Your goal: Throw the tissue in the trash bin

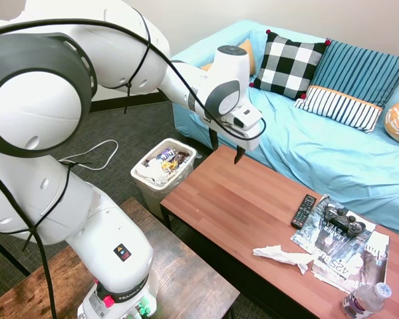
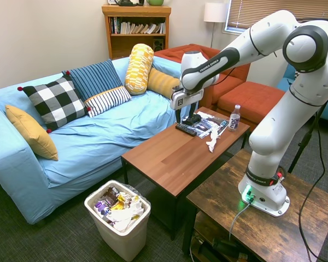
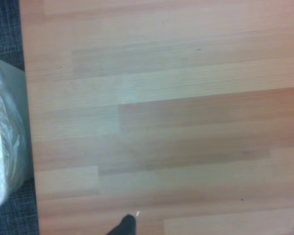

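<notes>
Approach step, nothing picked up yet: tissue (image 1: 281, 254) lying crumpled on the counter (image 1: 239, 199) just beside the magazines (image 1: 339, 249) and near the remote (image 1: 303, 211), well apart from the trash bin (image 1: 161, 169) standing on the floor at the counter's far end. Pincer (image 1: 227, 146) hanging above the bare bin-side end of the counter, released with fingers spread, holding and touching nothing. Next, probably: travel along the counter to the tissue, descend, close gently on the soft paper.

My arm (image 1: 106, 60) reaches forward, wrist bent downward; my end effector (image 1: 226, 147) hangs over the counter (image 1: 253, 206), fingers spread apart, holding nothing.
</notes>
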Available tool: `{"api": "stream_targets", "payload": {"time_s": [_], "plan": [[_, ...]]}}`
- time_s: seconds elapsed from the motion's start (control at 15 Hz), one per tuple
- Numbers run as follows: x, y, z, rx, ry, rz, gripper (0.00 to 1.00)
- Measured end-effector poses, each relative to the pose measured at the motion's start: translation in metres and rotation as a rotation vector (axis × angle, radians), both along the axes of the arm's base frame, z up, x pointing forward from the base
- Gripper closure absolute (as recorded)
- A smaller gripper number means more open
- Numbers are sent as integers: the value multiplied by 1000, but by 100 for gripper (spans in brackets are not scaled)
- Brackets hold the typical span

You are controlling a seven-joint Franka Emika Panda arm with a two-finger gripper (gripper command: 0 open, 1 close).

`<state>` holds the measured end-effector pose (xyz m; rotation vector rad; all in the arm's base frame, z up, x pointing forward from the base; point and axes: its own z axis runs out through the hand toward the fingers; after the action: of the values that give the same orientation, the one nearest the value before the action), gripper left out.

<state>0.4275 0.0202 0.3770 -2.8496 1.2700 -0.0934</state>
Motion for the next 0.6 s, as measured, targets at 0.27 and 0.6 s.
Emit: {"api": "stream_targets", "payload": {"time_s": [0.27,0.6], "plan": [[6,-9,1,33,-5,-45,0],[40,-87,-9,46,-25,-265,0]]}}
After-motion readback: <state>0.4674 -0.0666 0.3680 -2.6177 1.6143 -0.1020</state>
